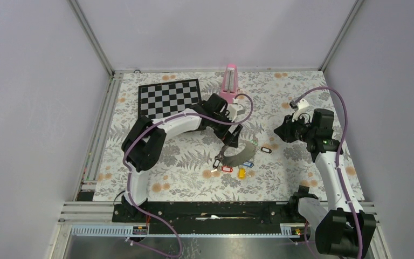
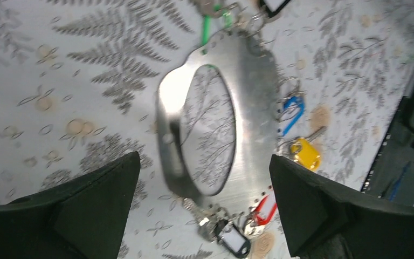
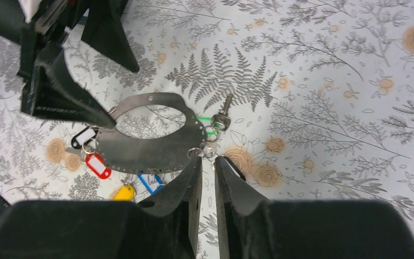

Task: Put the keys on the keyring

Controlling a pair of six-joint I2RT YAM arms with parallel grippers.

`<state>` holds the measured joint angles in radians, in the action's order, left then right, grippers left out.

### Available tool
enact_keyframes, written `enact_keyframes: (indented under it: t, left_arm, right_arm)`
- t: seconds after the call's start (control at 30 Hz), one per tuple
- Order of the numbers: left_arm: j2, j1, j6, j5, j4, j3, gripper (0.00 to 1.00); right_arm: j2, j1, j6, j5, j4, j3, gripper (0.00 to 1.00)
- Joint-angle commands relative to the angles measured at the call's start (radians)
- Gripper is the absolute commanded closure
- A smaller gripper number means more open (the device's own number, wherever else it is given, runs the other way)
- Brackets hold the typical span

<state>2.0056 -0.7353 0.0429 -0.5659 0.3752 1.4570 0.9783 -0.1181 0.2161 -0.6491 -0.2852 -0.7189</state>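
The keyring (image 1: pixel 241 154) is a flat grey metal crescent with a large oval opening (image 2: pixel 248 108) and small holes along its rim (image 3: pixel 140 148). Around its edge lie keys with tags: red (image 2: pixel 264 209), black (image 2: pixel 234 243), blue (image 2: pixel 291 110), yellow (image 2: pixel 305 154) and green (image 3: pixel 210 124). Another black tag (image 1: pixel 266 150) lies to the right. My left gripper (image 2: pixel 204 157) hovers wide open over the keyring, holding nothing. My right gripper (image 3: pixel 208 160) is to the right of the keyring, its fingers a narrow slit apart with only table showing between them.
A checkerboard mat (image 1: pixel 170 97) lies at the back left and a pink upright object (image 1: pixel 229 83) stands at the back centre. Metal rails (image 1: pixel 102 135) border the floral table on the left.
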Motion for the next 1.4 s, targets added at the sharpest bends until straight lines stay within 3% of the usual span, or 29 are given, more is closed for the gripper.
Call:
enact_keyframes:
  t: [0.0,0.37,0.5,0.67,0.93,1.07,1.37]
  left_arm:
    - [-0.011,0.019,0.088,0.089,0.051,0.019,0.01]
    - [-0.028,0.022,0.138,0.239,0.048,-0.013,0.01]
    - [-0.1,0.029,0.166,0.318,-0.002,-0.072,0.01]
    - [-0.216,0.057,0.173,0.398,-0.071,-0.145,0.01]
    - [-0.419,0.122,0.182,0.541,-0.203,-0.281,0.01]
    - [-0.501,0.178,0.152,0.603,-0.208,-0.317,0.01]
    - [-0.785,0.336,0.148,0.581,-0.239,-0.428,0.01]
  right_arm:
    - [0.006,-0.003,0.014,-0.087,0.057,0.014,0.78]
    - [-0.015,-0.003,0.026,-0.121,0.066,0.039,0.75]
    - [-0.013,-0.003,0.033,-0.12,0.065,0.037,0.68]
    - [-0.013,-0.003,0.044,-0.093,0.059,0.022,0.5]
    - [-0.018,-0.003,0.082,-0.032,0.017,-0.055,0.02]
    - [-0.015,-0.004,0.049,0.022,0.021,-0.083,0.0]
    - [-0.052,-0.004,-0.135,0.164,0.152,-0.049,0.0]
